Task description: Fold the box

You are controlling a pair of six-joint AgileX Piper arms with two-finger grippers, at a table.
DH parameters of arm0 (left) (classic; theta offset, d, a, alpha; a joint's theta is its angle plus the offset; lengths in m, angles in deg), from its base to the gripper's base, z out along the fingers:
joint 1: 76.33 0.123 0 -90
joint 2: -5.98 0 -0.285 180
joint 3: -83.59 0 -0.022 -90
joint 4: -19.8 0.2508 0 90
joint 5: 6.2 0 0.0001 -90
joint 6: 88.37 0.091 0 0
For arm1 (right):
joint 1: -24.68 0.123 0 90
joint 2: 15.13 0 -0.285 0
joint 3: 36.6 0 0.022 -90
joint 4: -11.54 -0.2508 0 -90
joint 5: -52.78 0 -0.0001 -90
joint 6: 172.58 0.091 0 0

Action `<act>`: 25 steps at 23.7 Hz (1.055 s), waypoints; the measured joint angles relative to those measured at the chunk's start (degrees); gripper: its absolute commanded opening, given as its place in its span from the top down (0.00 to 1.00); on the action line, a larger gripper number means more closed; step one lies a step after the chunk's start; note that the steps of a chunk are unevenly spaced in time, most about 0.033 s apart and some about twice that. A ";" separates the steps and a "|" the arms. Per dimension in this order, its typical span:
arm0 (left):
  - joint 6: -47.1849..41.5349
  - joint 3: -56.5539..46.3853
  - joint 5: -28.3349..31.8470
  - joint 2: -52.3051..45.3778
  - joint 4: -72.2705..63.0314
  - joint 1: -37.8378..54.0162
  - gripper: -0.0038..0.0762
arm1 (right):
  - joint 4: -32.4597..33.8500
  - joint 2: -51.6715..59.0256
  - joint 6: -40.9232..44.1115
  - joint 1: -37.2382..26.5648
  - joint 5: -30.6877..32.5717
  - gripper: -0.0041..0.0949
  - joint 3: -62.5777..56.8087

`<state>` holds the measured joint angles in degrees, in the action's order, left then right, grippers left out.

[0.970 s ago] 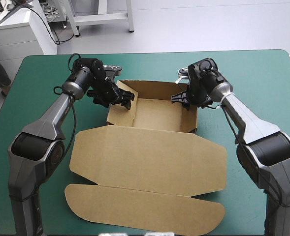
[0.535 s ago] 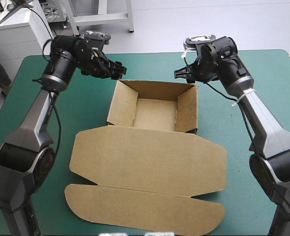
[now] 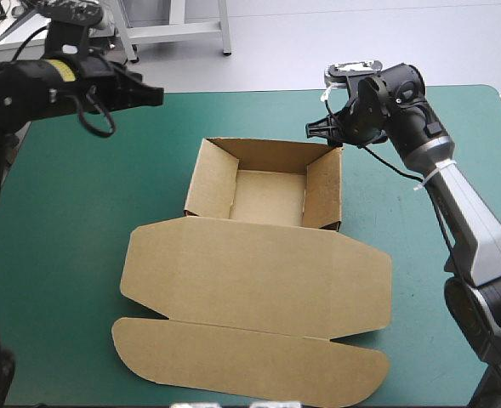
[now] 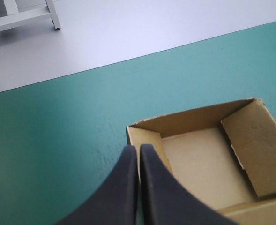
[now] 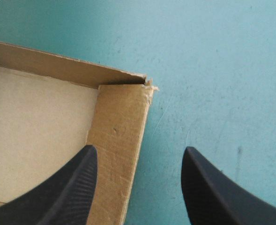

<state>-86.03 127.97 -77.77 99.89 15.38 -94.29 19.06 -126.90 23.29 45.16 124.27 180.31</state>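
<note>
Though yellow arm label (image 3: 59, 68) illegible: left end effector (image 4: 138, 149) clenched, right end effector (image 5: 138, 151) released at corner of box (image 3: 259, 272).

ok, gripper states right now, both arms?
left gripper: fingers shut, holding nothing, clear of the box.
right gripper: fingers open, holding nothing, over the box's far right corner.

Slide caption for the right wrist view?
Right gripper open over a raised corner of the brown box on the teal-green cover.

Box (image 3: 270, 197) open on top — walls (image 3: 322, 197) ring it; lid (image 3: 259, 280) flat nr side; teal-green cover (image 3: 97, 204) free L & R.
</note>
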 measured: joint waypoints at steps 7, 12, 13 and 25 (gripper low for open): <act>0.38 -37.87 2.92 -26.62 2.31 0.00 0.96 | -8.25 -1.67 1.37 -3.77 -0.10 0.47 -6.13; 0.44 -63.61 6.52 -44.40 -0.33 0.00 0.96 | -12.12 -6.75 1.41 -3.77 -0.24 0.47 -6.66; 0.44 -68.93 6.85 -47.97 -0.38 0.00 0.96 | -12.84 -7.94 1.41 -3.77 -0.33 0.47 -6.66; 0.44 -92.45 11.01 -67.26 -2.85 0.00 0.96 | -15.46 -13.40 1.49 -3.77 -0.65 0.81 -6.73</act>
<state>-85.60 35.52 -66.76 32.63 12.53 -94.29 3.60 -140.29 24.78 41.38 123.62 173.58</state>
